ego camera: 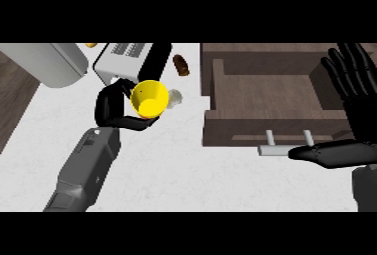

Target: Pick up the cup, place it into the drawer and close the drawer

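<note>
Yellow cup [151,97] is mid-carry, left hand [110,107] fingers clamped round it; next, swing it over the open drawer [250,129]. Right hand [361,117] rests, fingers apart.

left of the drawer [265,94]: left forearm [85,169] is showing grey, boxy; left hand [116,107] is showing glossy black | at drawer's right: right hand [362,114] is showing black, ribbed; right forearm [365,188] is showing grey
</note>
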You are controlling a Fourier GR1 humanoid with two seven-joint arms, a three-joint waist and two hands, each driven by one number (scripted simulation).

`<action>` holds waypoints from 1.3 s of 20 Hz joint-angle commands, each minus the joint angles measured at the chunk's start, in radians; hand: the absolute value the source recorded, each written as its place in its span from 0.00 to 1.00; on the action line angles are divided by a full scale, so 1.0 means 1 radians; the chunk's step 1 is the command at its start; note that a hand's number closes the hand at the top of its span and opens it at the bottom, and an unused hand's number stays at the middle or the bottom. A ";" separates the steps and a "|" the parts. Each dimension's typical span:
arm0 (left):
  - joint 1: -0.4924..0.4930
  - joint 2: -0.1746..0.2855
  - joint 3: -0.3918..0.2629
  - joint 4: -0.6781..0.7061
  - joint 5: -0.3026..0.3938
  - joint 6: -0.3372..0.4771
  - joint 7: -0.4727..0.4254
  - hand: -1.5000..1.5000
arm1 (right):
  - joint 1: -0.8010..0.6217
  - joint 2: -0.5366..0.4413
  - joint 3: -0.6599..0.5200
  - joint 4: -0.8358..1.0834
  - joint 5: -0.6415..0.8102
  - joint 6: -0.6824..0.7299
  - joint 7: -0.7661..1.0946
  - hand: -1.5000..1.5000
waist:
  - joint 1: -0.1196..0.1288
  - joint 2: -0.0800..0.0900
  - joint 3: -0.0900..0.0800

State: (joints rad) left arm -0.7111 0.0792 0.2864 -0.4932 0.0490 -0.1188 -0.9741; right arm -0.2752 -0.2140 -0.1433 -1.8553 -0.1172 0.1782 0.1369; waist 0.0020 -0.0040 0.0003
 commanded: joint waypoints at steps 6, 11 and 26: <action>-0.160 -0.077 -0.189 -0.221 0.065 0.106 0.280 1.00 | 0.017 -0.016 -0.033 -0.011 -0.032 0.020 -0.010 0.00 | -0.007 -0.006 0.001; -0.292 -0.079 -0.198 -0.335 0.058 0.201 0.527 1.00 | 0.058 -0.011 -0.032 -0.002 0.003 0.019 -0.058 0.00 | -0.004 -0.002 0.000; -0.671 -0.079 -0.430 0.110 0.198 0.492 0.731 1.00 | -0.031 0.007 0.005 0.062 -0.009 0.038 -0.080 0.00 | -0.100 0.027 0.002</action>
State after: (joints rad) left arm -1.3121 0.0004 -0.0863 -0.4853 0.2175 0.3301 -0.2776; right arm -0.2951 -0.2205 -0.1574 -1.8091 -0.1306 0.2096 0.0798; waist -0.0663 0.0134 0.0015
